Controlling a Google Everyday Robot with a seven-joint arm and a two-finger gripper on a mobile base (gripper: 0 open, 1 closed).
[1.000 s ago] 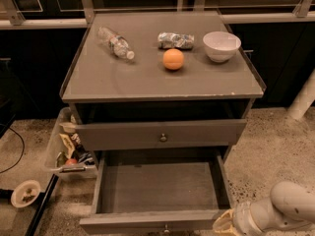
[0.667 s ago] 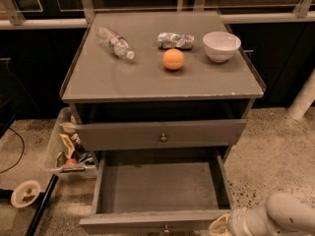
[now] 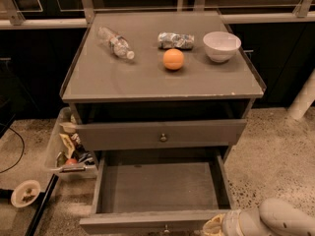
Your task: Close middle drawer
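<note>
The middle drawer (image 3: 160, 188) is pulled far out of the grey-brown cabinet, and its inside is bare. Its front (image 3: 142, 221) lies along the bottom edge of the view, with a small knob (image 3: 166, 228) just showing. Above it the top drawer front (image 3: 162, 134) with its round knob is nearly flush. My gripper (image 3: 214, 227) is at the bottom right, at the right end of the open drawer's front, on the end of my white arm (image 3: 283, 219). Whether it touches the front is not visible.
On the cabinet top (image 3: 118, 77) lie a plastic bottle (image 3: 114, 42), a crumpled packet (image 3: 175, 40), an orange (image 3: 173, 59) and a white bowl (image 3: 221, 45). A clear bin of clutter (image 3: 66, 149) stands at the cabinet's left. A white post (image 3: 302, 100) is at the right.
My arm and gripper have moved left and lower, closer to the right end of the open drawer's front. The drawer stays pulled out as before.
</note>
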